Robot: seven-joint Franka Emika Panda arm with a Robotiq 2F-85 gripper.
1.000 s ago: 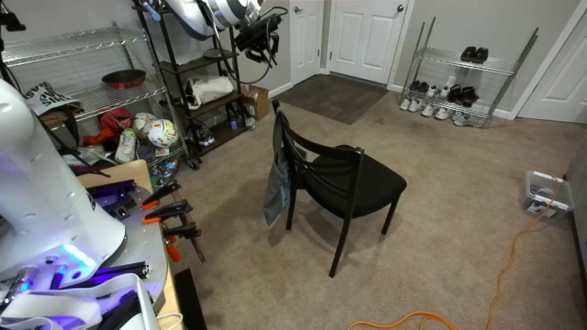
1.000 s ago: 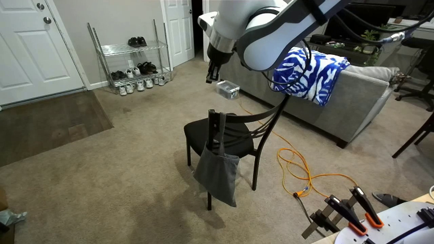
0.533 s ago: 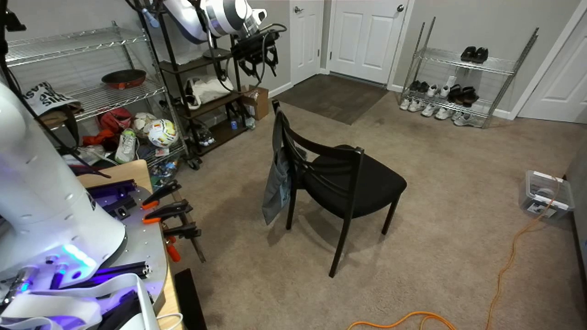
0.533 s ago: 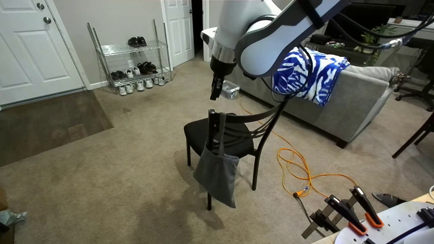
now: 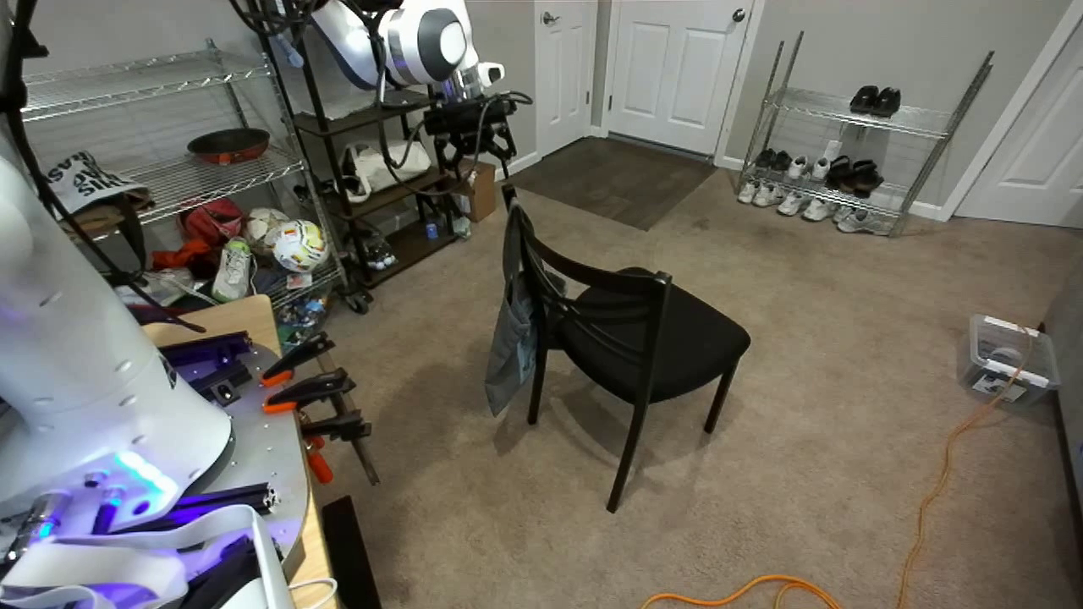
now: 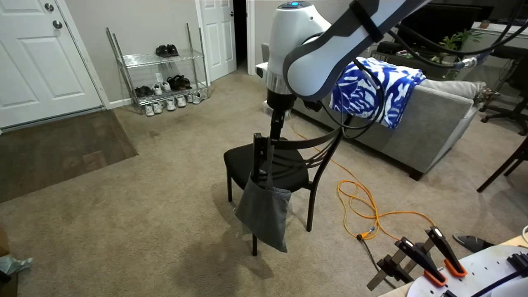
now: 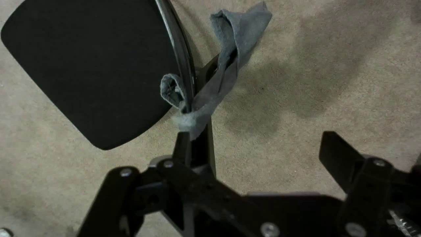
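**Bag Hangs From Chair Corner Near Parted Jaws**

A gray cloth bag (image 6: 264, 214) hangs behind a black chair (image 5: 677, 347), its strap (image 6: 269, 165) looped over the top rail (image 6: 309, 143) just beside an upright post (image 6: 256, 159), which likely keeps the loop from slipping off the end. The gripper (image 7: 256, 140) points down at that corner, its jaws spread wide and grasping nothing. In the wrist view, one finger (image 7: 182, 148) shows just beside the strap; whether the two touch is unclear. The bag's own weight appears to draw the strap taut. From above, its mouth shows as a narrow, dark fold, and whatever is inside is hidden.

Across the carpet (image 5: 829, 381), a clear plastic box (image 5: 1007, 364) with white latches holds items too indistinct to name; an orange cord (image 5: 943, 465) runs up to it. A cardboard box (image 5: 482, 190) stands by a dark shelf unit (image 5: 415, 256), its contents out of sight. On a wire rack (image 6: 142, 61), shoes (image 6: 178, 82) sit in tiers, apparently stored near the door (image 5: 677, 76) for easy reach. Black-and-orange clamps (image 5: 311, 389) bite the edge of the base plate (image 5: 271, 440), presumably pinning it to the wooden table (image 5: 237, 315).
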